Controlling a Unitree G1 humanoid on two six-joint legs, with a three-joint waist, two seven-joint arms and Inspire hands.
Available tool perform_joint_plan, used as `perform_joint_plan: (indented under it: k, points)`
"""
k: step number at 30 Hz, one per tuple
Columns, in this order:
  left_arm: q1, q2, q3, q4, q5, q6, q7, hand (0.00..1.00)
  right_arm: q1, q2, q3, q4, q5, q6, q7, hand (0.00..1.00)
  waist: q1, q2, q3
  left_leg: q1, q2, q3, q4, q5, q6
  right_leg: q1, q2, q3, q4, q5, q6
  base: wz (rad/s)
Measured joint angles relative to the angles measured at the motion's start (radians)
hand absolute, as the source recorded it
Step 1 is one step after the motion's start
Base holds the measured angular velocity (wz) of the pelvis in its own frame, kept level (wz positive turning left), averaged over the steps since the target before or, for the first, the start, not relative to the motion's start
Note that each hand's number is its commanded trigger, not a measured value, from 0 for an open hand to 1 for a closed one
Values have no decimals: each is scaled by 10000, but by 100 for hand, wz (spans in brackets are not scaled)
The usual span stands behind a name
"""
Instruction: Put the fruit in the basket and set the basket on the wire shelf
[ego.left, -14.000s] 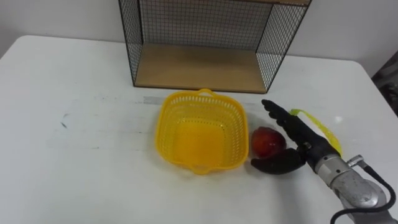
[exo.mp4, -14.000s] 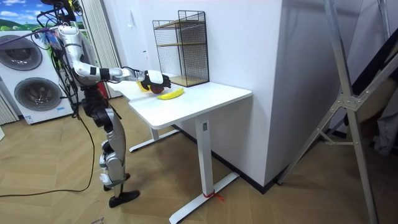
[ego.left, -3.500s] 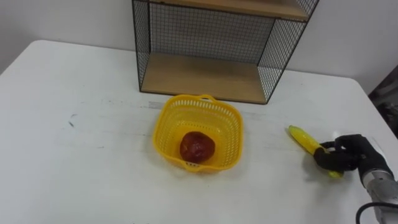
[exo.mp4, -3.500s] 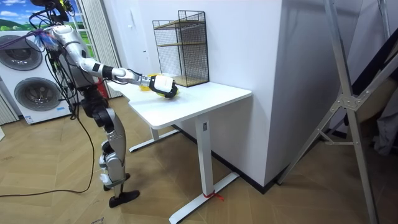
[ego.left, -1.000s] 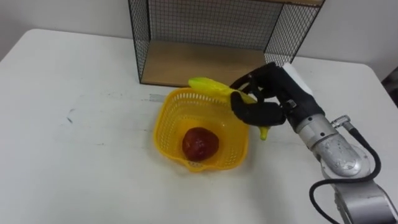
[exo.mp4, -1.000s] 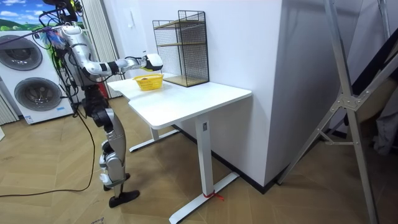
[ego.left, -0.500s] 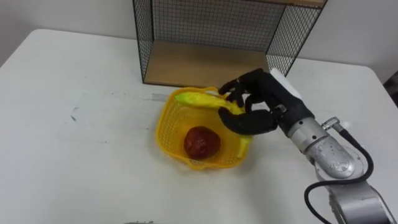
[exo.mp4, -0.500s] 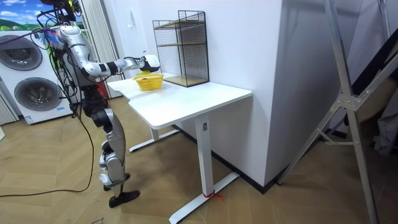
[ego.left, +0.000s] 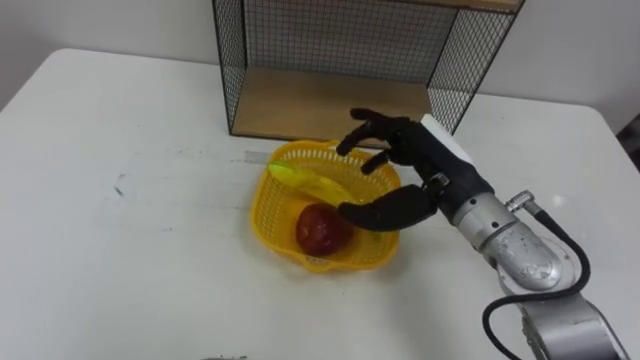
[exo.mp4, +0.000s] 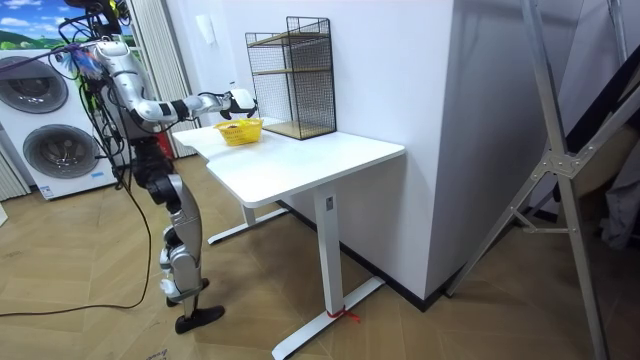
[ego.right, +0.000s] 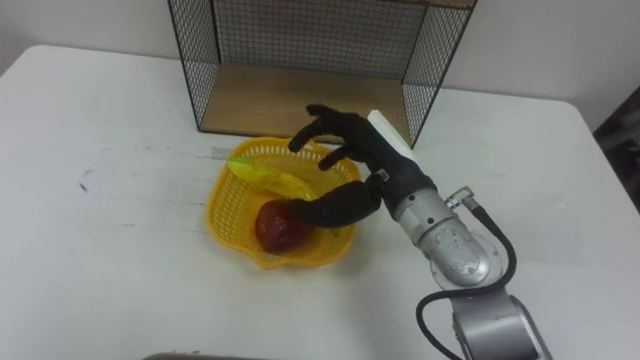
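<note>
A yellow plastic basket (ego.left: 275, 222) (ego.right: 232, 238) (exo.mp4: 240, 131) sits on the white table (ego.left: 120, 250) in front of the wire shelf (ego.left: 340, 60) (ego.right: 300, 55) (exo.mp4: 295, 75). Inside it lie a red apple (ego.left: 320, 228) (ego.right: 278, 224) and a yellow banana (ego.left: 305, 182) (ego.right: 262, 177), the banana leaning across the back part. My right hand (ego.left: 405, 165) (ego.right: 360, 160) hovers over the basket's right side, open, fingers spread, holding nothing.
The wire shelf has a wooden bottom board (ego.left: 320, 105) right behind the basket and a second level above. In the room view I stand at the table's end; washing machines (exo.mp4: 50, 110) are behind me.
My right hand has let go of the banana, which now lies in the basket beside the apple. The fingers have spread open above it.
</note>
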Motion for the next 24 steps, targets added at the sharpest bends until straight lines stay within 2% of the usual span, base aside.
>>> perform_joint_plan:
  k: [13,16,19,20,24]
  points:
    - [102,-1,238,52,-334,-26,-1,0,240,11,-117,108,276,-1,-80,0,-77,15,7,-18,-4,-114,18,0,0,38,-2,-37,-7,0,0,1]
    - [242,-6,652,277,-1054,-84,18,0,252,142,-596,107,536,-7,-273,0,-231,74,30,-15,-7,-185,47,-1,0,93,-6,-123,-14,0,0,7]
    - [500,-90,1360,586,-1566,-212,61,0,395,226,-1429,66,986,-30,-774,0,-275,202,-2,119,-11,-221,24,-2,1,196,-9,-65,-31,0,0,1]
    - [702,-115,1612,584,-1968,-236,68,0,464,216,-1724,67,1219,-31,-1046,0,-262,275,-35,161,-8,-203,-11,-2,1,214,-7,-30,-30,0,0,0]
    - [1117,-116,2550,703,-3658,-261,75,0,799,199,-2636,140,1960,-35,-1976,0,-280,428,-31,176,-8,-244,36,-2,0,293,-16,-191,-29,-1,1,3]
